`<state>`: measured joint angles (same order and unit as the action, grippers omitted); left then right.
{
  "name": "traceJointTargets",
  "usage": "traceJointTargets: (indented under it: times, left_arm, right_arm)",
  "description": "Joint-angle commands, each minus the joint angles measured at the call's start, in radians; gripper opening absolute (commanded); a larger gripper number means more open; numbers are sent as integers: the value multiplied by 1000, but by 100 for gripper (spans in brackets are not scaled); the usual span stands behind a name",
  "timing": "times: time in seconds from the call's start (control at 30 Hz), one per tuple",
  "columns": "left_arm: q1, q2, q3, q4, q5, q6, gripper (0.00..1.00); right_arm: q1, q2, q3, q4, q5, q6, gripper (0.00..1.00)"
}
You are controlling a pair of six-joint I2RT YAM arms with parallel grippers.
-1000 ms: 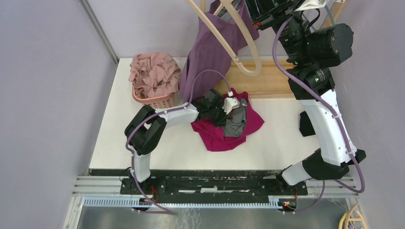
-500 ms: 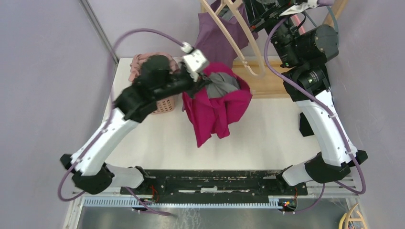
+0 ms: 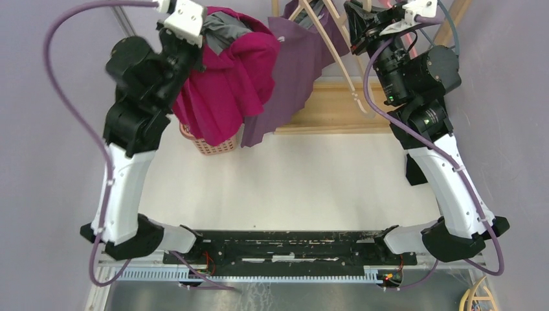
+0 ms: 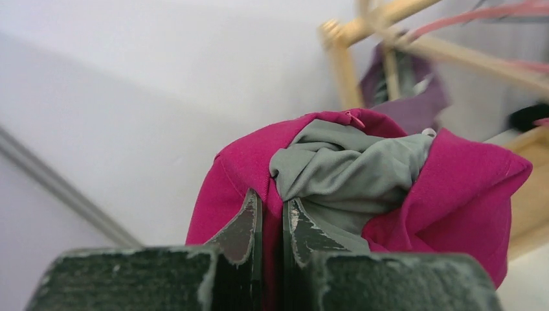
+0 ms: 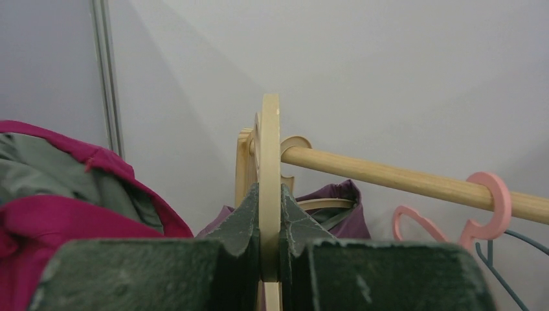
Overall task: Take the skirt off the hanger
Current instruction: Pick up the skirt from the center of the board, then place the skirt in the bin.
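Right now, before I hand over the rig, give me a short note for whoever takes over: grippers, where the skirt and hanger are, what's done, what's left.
The left gripper is shut on the magenta skirt, held high over the basket.
The right gripper is shut on the wooden hanger, up beside the rail.
Done: the skirt is off the hanger.
Left: probably drop the skirt into the basket and put the hanger on the rail.
Note: a purple garment hangs near the rail.
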<state>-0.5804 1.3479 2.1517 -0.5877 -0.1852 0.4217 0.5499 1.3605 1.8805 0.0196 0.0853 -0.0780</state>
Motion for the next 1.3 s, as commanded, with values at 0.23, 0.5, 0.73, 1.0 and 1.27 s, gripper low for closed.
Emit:
traceJointTargets:
  times: [0.23,0.5,0.73,1.0,1.27]
  left_arm:
    - [346,186,-102,163,54,-34,3]
    - [463,193,-225,162,5,5,3]
    - [460,150,-467,243,246,-175,3]
    - [436,229,-617,203,65,-249,3]
    - [437,467,-594,132,-64,-299,3]
  right_arm:
    - [-34,-57,-27,28,24,-51,1]
    - [-66,-63,-52,16,8,-33,1]
    - [-88,-62,-75,18,3,-9,1]
    - [-108,-75,-96,6,11,-6,1]
    - [-145,-60,-120,11,4,25,1]
